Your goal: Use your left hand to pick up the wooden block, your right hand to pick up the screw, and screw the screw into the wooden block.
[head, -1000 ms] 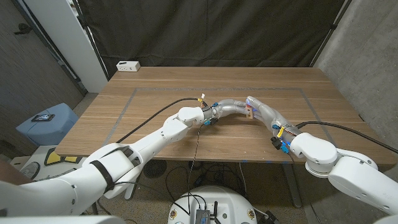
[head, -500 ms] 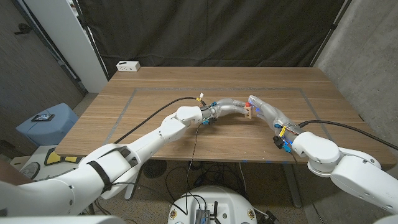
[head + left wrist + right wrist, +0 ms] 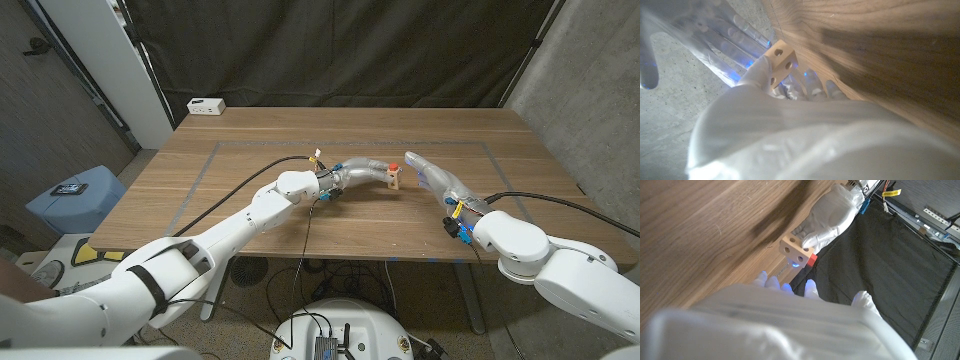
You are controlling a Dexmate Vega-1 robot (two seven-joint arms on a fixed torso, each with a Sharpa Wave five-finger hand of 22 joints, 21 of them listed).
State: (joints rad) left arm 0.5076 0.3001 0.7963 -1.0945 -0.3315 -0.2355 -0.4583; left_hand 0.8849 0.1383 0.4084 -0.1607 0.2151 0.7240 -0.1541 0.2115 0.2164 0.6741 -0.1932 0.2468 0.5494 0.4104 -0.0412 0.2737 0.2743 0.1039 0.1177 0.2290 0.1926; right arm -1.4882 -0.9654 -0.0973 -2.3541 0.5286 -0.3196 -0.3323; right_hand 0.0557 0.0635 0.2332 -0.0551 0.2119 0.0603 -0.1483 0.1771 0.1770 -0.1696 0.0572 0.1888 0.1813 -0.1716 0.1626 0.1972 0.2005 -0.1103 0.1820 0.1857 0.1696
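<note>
My left hand (image 3: 362, 172) holds a small pale wooden block (image 3: 398, 180) above the middle of the table (image 3: 250, 150). The left wrist view shows the block (image 3: 781, 59) with round holes in its faces, gripped at my left hand's fingertips (image 3: 757, 75). A screw with a red head (image 3: 393, 167) sits in the block's top; in the right wrist view the red head (image 3: 811, 260) juts from the block (image 3: 796, 251). My right hand (image 3: 432, 177) hovers just right of the block, fingers spread, holding nothing. Its fingertips (image 3: 767, 282) lie close to the block.
A white power strip (image 3: 206, 105) lies at the table's far left corner. A grey tape rectangle (image 3: 210, 160) marks the tabletop. A black cable (image 3: 240, 188) runs along my left arm. A blue stool (image 3: 75, 200) stands left of the table.
My right hand has drawn back to the right, off the block, and the screw's red head now shows in the block. My left hand has shifted the block slightly up and left.
</note>
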